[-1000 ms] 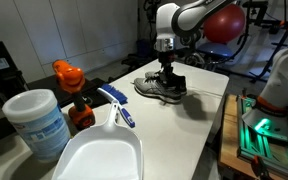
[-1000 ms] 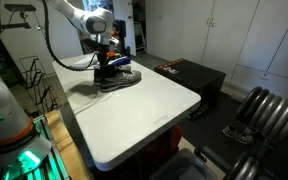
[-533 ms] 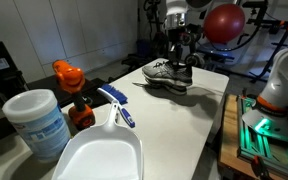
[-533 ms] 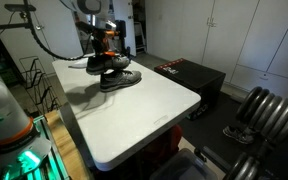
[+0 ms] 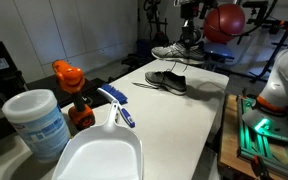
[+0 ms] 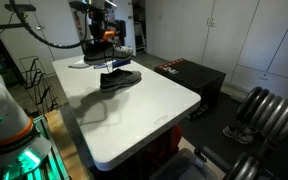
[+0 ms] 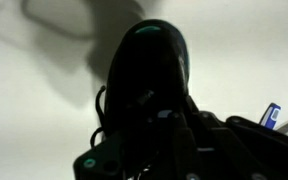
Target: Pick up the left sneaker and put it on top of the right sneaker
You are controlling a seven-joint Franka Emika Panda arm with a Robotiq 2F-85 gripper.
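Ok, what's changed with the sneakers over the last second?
The gripper, shut on the left sneaker, has raised it from the table to well above the surface. The right sneaker has stayed where it was on the table, now lying alone below the lifted one.

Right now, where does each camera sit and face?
Exterior view: low at the table's cluttered end, facing the arm holding the left sneaker above the right sneaker.
Exterior view: higher, off a table corner, facing the same arm.
Wrist view: looks down past the jaws onto the left sneaker.
Shared: both exterior views show both sneakers.
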